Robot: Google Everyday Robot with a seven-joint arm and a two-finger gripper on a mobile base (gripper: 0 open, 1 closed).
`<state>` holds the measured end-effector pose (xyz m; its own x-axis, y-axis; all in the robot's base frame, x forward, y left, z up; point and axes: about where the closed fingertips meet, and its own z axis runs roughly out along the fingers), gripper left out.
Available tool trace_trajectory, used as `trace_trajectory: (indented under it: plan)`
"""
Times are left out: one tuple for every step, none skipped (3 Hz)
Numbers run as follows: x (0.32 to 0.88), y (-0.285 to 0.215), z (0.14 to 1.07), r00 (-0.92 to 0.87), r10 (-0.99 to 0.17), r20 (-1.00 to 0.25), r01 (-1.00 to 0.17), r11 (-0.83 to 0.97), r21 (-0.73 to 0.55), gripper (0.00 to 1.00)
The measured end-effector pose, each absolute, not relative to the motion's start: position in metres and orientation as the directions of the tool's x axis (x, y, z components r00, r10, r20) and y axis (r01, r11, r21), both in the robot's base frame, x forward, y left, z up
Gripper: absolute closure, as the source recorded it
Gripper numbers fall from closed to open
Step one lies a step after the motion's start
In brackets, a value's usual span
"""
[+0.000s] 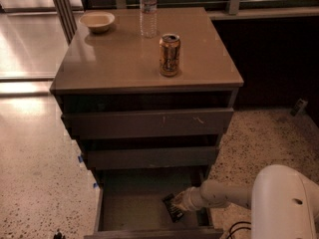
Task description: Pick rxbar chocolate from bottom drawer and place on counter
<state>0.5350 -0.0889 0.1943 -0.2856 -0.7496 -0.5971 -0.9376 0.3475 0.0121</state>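
Speckled floor point(35, 173) surrounds a grey cabinet point(149, 124); the gripper point(182, 203) reaches low inside the open bottom drawer point(124, 210); the dark rxbar chocolate point(172, 209) lies at its tip on the drawer floor; whether it grasps the bar cannot be told; well above, the counter point(119, 59) carries an orange can point(169, 55), a water bottle point(148, 11) and a bowl point(97, 21).

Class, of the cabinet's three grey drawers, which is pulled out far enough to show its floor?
The bottom drawer, where the pincer is at the rxbar chocolate on its floor; the middle drawer and top drawer show only fronts.
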Motion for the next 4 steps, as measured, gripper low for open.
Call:
trace_trajectory:
  plan:
    - [0.534,-0.086,0.189,-0.259,-0.768,-0.585,-0.949,0.315,0.006,0.84]
    - [0.533,-0.084,0.185,-0.240,-0.782,-0.576,-0.957,0.290,0.005,0.61]
    - [0.533,-0.081,0.181,-0.225,-0.791,-0.569,-0.964,0.268,0.009,0.31]
    - [0.534,-0.080,0.179,-0.217,-0.795,-0.567,-0.967,0.256,0.012,0.07]
